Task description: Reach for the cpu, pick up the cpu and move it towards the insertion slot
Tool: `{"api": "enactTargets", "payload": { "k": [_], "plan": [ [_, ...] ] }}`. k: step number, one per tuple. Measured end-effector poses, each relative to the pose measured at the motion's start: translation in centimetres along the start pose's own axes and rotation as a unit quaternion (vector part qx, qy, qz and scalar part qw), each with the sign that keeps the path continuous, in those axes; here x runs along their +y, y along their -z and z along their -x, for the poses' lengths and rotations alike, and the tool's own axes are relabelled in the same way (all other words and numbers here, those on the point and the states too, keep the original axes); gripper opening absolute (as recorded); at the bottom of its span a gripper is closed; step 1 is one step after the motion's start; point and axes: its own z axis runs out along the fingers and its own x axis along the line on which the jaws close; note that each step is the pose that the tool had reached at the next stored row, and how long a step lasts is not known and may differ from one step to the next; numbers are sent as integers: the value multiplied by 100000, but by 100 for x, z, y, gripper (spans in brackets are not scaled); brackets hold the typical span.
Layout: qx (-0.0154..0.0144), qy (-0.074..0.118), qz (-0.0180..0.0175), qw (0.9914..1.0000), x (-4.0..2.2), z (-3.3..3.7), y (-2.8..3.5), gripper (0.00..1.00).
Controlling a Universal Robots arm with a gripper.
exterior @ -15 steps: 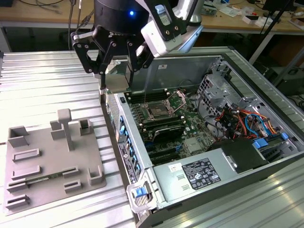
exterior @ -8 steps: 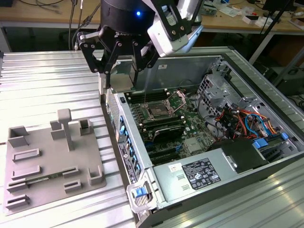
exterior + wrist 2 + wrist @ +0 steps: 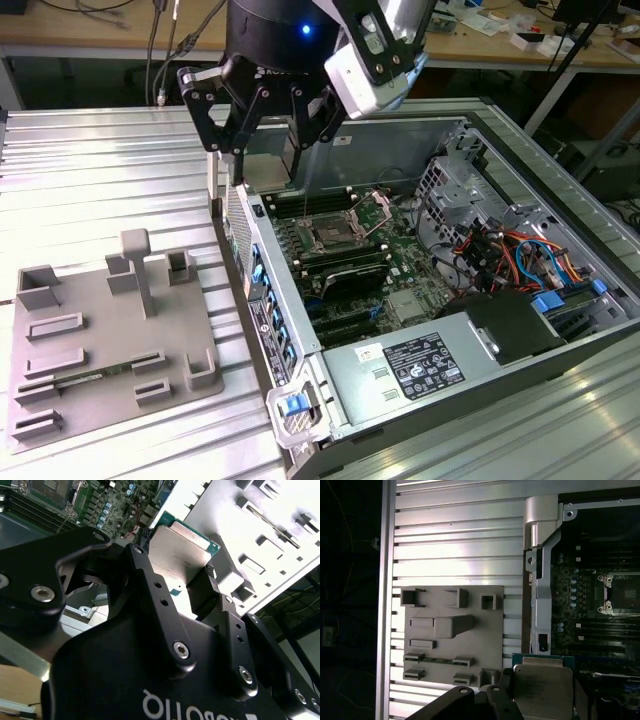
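**Above the case wall: cpu held aloft, short of the socket**

Between the gripper's [image 3: 192, 587] black fingers [image 3: 150, 597] the cpu [image 3: 177, 552] is clamped by its edges, silver lid showing in both wrist views [image 3: 542, 687]. In the exterior view the gripper [image 3: 270, 140] hangs over the near side wall of the open computer case [image 3: 262, 262], raised above it.

Risks, as judged from this position:
- The grip appears to bear on thin edges alone. A jolt or tilt could let the chip slip and fall onto the motherboard [image 3: 400, 270] below.
- The case wall stands directly under the fingers. Descending before clearing it could strike the wall or knock the chip askew.
- The insertion slot [image 3: 330, 235] lies further inside the case from the wall, its hinged metal plate [image 3: 385, 205] standing raised at its far edge. A skewed approach could catch that plate or the socket frame.

Clearances: on the outer side of the wall lies open ribbed table [image 3: 100, 160] with the grey plastic tray [image 3: 90, 330] close beside the case. Inside, black memory slots [image 3: 345, 265] flank the socket closely. Cabling [image 3: 500, 255] sits beyond, near the case's far side.
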Motion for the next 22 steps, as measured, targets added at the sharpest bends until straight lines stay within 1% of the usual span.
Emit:
{"api": "enactTargets", "payload": {
  "k": [2,6,10,18,22],
  "plan": [
    [-2,-2,2,100000,20,65,-10,55],
    [2,-3,-2,100000,28,107,-13,55],
    [0,-1,-9,100000,34,179,-18,55],
    [-3,-3,-10,100000,41,264,-26,55],
    [3,-1,-14,100000,43,324,-32,55]
  ]
}}
